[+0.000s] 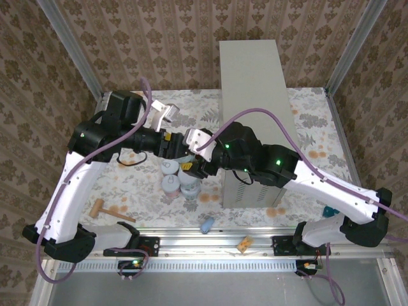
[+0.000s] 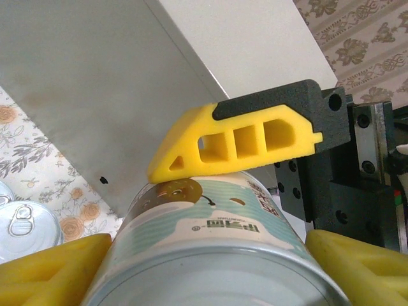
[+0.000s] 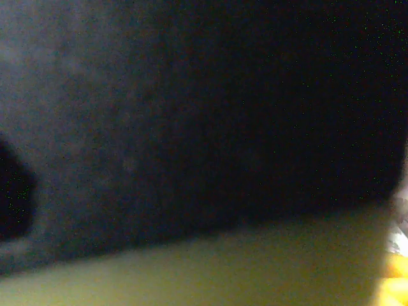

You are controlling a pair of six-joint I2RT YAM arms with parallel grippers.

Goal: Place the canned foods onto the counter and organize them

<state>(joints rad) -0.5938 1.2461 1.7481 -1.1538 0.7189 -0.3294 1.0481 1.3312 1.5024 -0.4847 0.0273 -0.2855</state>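
A can (image 2: 217, 210) with a light-blue and white label lies on its side between the yellow fingers (image 2: 51, 268) of my left gripper (image 2: 207, 274), which is shut on it. My right gripper (image 1: 191, 167) meets it from the right. One of its yellow fingers (image 2: 236, 143) presses on the can's far end and the other is hidden behind the can. The right wrist view is dark and blurred. The counter (image 1: 248, 70) is a tall light-grey box just behind, its wall (image 2: 95, 83) close to the can. Four more cans (image 1: 171, 185) stand on the floral floor below the grippers, one lid (image 2: 25, 223) at lower left.
A small wooden mallet (image 1: 105, 209) lies at the front left. A blue lump (image 1: 207, 224) and a tan block (image 1: 244, 243) sit by the front metal rail (image 1: 191, 237). Both arms cross the space left of the counter.
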